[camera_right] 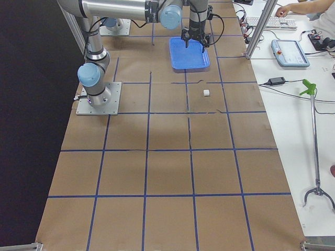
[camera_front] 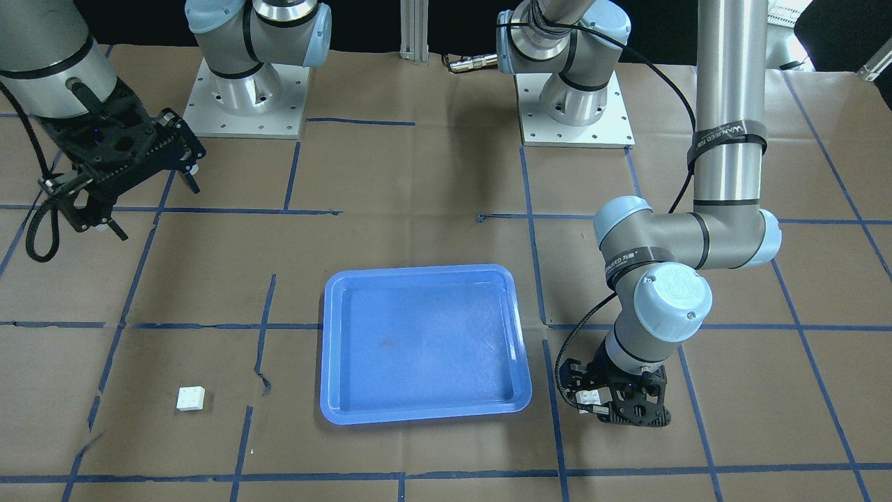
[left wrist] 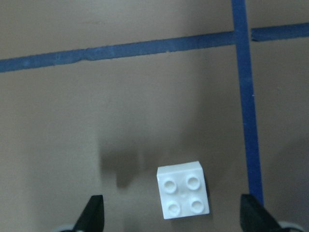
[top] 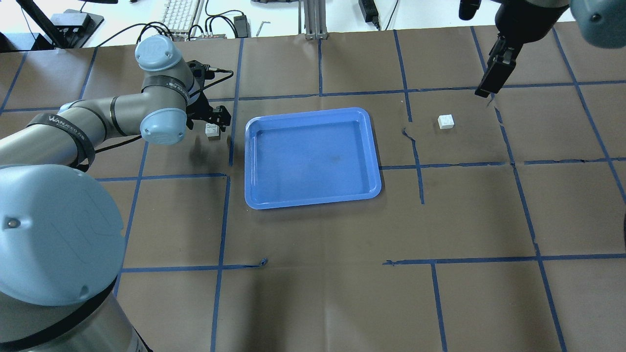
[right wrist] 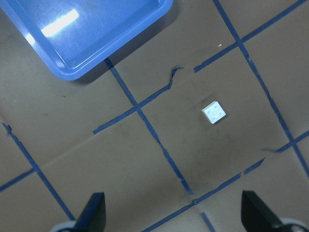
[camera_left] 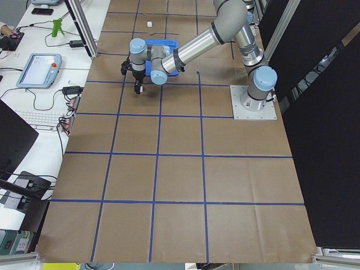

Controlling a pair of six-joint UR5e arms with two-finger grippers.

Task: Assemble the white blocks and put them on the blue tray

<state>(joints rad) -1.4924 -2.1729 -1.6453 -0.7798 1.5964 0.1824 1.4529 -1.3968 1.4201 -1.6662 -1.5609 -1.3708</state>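
Observation:
One white block [left wrist: 183,195] lies studs up on the brown paper, between the open fingers of my left gripper [left wrist: 174,213], which touch neither side. The same block [top: 212,130] sits just left of the blue tray [top: 313,111] in the overhead view, with my left gripper [camera_front: 592,401] low over it. The second white block [top: 445,121] lies alone to the tray's right; it also shows in the right wrist view [right wrist: 214,112]. My right gripper [right wrist: 174,212] is open, empty and held high beyond that block [camera_front: 190,398]. The tray [camera_front: 418,270] holds nothing.
The table is covered in brown paper with a grid of blue tape lines [top: 420,166]. The two arm bases [camera_front: 575,111] stand at the robot's side of the table. A keyboard and cables [top: 181,14] lie beyond the far edge.

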